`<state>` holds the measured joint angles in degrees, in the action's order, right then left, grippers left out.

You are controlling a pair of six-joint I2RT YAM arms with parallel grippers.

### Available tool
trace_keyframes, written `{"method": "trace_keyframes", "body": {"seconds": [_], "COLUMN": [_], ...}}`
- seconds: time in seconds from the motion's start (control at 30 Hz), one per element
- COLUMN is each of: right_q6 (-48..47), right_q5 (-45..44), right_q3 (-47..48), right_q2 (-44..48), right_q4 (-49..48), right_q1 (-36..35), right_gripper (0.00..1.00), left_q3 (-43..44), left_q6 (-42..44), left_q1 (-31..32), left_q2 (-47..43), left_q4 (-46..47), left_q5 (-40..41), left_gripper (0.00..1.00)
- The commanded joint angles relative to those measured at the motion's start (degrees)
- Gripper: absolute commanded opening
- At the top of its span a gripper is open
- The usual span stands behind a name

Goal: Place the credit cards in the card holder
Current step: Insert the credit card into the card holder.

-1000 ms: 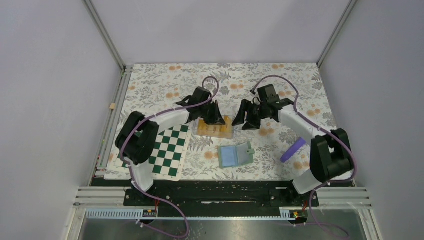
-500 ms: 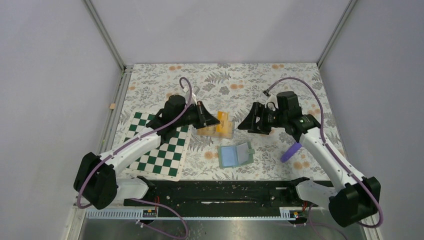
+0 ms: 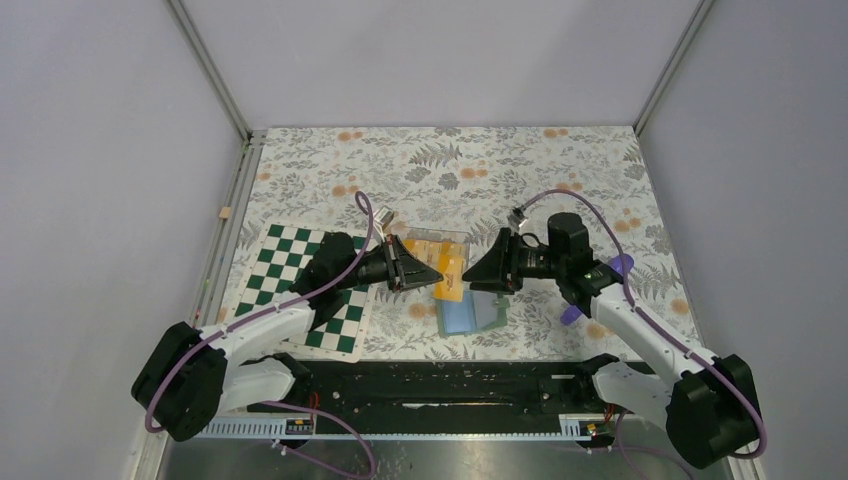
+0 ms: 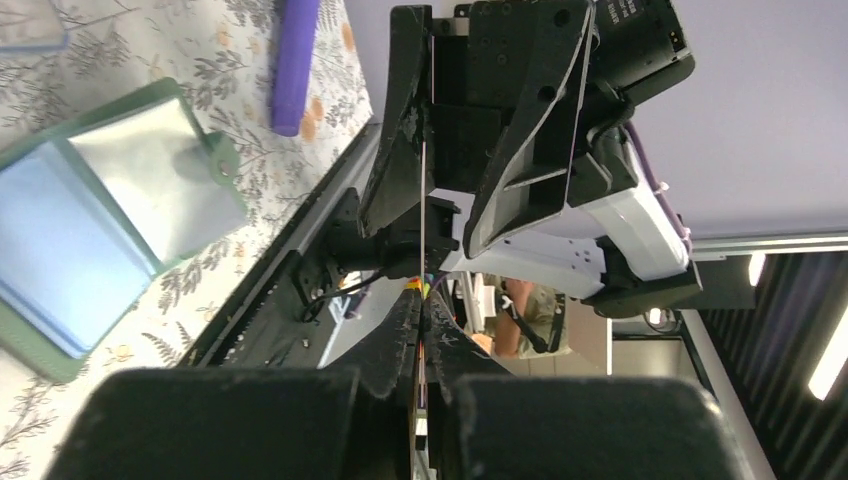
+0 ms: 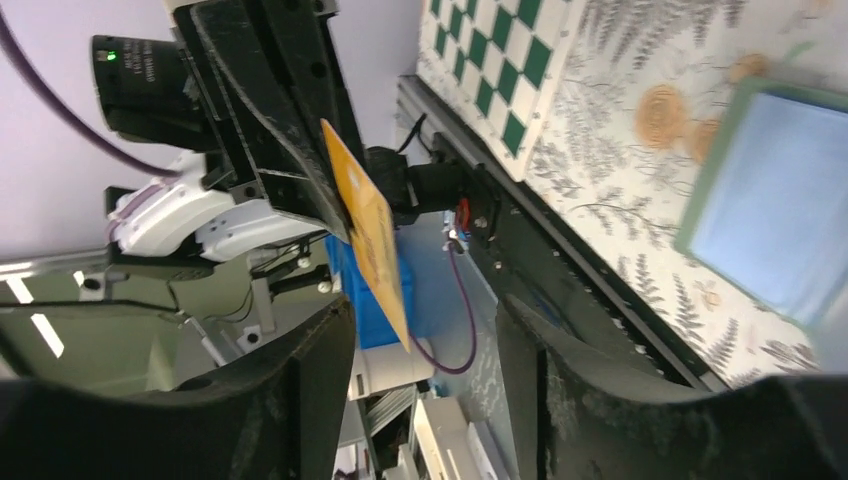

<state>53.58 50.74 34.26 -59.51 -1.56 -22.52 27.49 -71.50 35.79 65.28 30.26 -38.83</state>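
Note:
My left gripper point(image 3: 428, 274) is shut on one orange-yellow credit card point(image 3: 450, 286) and holds it in the air, high above the open green card holder point(image 3: 470, 313) with its blue pocket. In the left wrist view the card point(image 4: 422, 200) shows edge-on as a thin line between the closed jaws of the left gripper point(image 4: 422, 300). My right gripper point(image 3: 478, 272) faces it, open. In the right wrist view the card point(image 5: 372, 232) sticks out toward the right gripper point(image 5: 425, 345), its lower corner between the spread fingers, touching neither. More credit cards point(image 3: 432, 246) lie behind.
The green-and-white chequered board point(image 3: 292, 262) lies under the left arm. A purple cylinder point(image 3: 571, 314) rests on the floral cloth, partly under the right arm. The black rail point(image 3: 430, 378) runs along the near edge. The card holder also shows in both wrist views point(image 4: 100, 220) point(image 5: 780, 220).
The left gripper has come off the card pile toward the near side with one card. The right gripper has swung in to face it, above the card holder.

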Motion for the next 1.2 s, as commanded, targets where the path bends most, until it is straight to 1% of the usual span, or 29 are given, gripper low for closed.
{"method": "trace_keyframes", "body": {"seconds": [0.0,0.1,0.17,0.23,0.27,0.33,0.37,0.4,0.5,0.53,0.57,0.63,0.67,0.77,0.83,0.93,1.07,1.17], "right_q6": [7.7,11.9,12.2,12.1,12.1,12.0,12.0,11.7,7.5,5.3,2.5,-3.9,-6.7,-11.4,-12.8,-15.9,-22.1,-25.2], "right_q5": [3.4,3.3,3.4,3.7,3.8,3.8,3.9,3.9,2.9,1.9,0.6,-2.7,-3.8,-5.7,-5.8,-8.3,-11.8,-14.4], "right_q3": [-0.2,-1.1,-0.6,-0.1,-0.1,-0.2,-0.2,-0.3,0.4,0.9,1.5,2.9,3.3,3.2,2.1,1.1,1.9,2.2], "right_q2": [-1.6,-3.3,-4.1,-4.8,-5.0,-5.2,-5.3,-5.3,-4.8,-4.3,-3.8,-2.9,-2.9,-4.9,-7.7,-10.7,-15.4,-17.0], "right_q4": [-15.0,-21.4,-21.6,-21.6,-21.8,-21.7,-21.7,-21.6,-16.4,-13.1,-9.3,-1.2,1.8,6.4,6.5,7.6,12.0,13.8], "right_q1": [-3.5,-4.3,-4.6,-4.9,-5.0,-5.0,-5.0,-5.0,-5.0,-5.0,-5.0,-5.0,-4.9,-4.2,-2.7,-1.1,0.6,2.4], "right_gripper": [0.57,0.48,0.44,0.36,0.30,0.13,0.06,0.00,0.00,0.00,0.00,0.00,0.00,0.00,0.00,0.00,0.00,0.00], "left_q3": [-1.1,-1.3,-1.2,-1.2,-1.1,-0.9,-1.0,-1.1,-1.5,-1.5,-1.5,-0.7,0.3,3.5,5.2,4.8,2.1,1.4], "left_q6": [-3.8,-3.6,-3.6,-3.8,-3.7,-3.7,-3.6,-3.6,-2.7,-2.0,-1.1,2.3,4.8,14.6,17.6,17.7,12.9,11.2], "left_q1": [0.6,0.6,0.6,0.5,0.6,0.6,0.6,0.6,0.6,0.6,0.6,0.6,0.6,0.8,1.2,2.1,4.0,5.1], "left_q2": [-1.8,-1.8,-1.6,-1.4,-1.2,-0.8,-0.8,-0.7,-1.0,-1.1,-1.3,-1.6,-1.6,-1.5,0.0,3.1,8.6,12.8], "left_q4": [9.1,8.6,8.7,8.9,8.9,9.0,8.9,8.9,7.7,6.5,4.6,-2.8,-10.2,-26.9,-34.0,-34.4,-26.4,-22.0], "left_q5": [-1.8,-1.4,-1.3,-1.2,-1.3,-1.4,-1.5,-1.5,-0.9,-0.2,0.6,2.4,4.0,10.4,13.9,15.1,14.0,15.2], "left_gripper": [0.00,0.00,0.00,0.00,0.00,0.00,0.04,0.11,0.38,0.44,0.48,0.52,0.54,0.56,0.57,0.56,0.51,0.46]}}
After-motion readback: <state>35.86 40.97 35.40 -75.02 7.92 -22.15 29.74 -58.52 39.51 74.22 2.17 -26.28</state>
